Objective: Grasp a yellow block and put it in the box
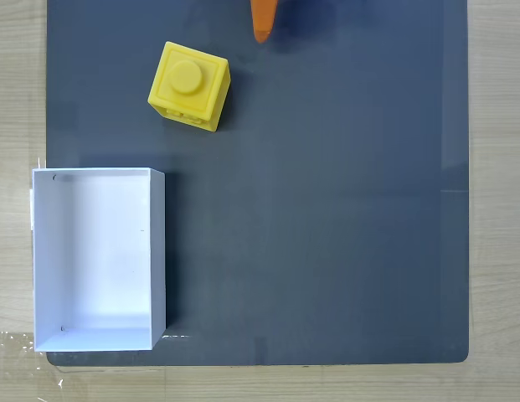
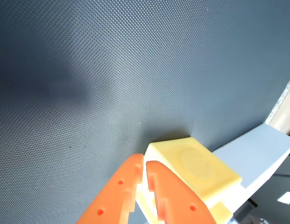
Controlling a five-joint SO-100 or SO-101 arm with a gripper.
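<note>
So nothing is done: the claw (image 2: 145, 167), fingers together, hangs short of the yellow block (image 1: 189, 85); the box (image 1: 157, 251) beyond lies empty.

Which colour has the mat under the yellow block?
Dark grey-blue mat, finely textured; the colour shows best in the fixed view, beneath the yellow block.

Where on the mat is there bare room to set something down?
The whole right part of the mat is bare, right of the yellow block and the box. The box floor is bare too. Tightest: the top left, between block, box and gripper.
</note>
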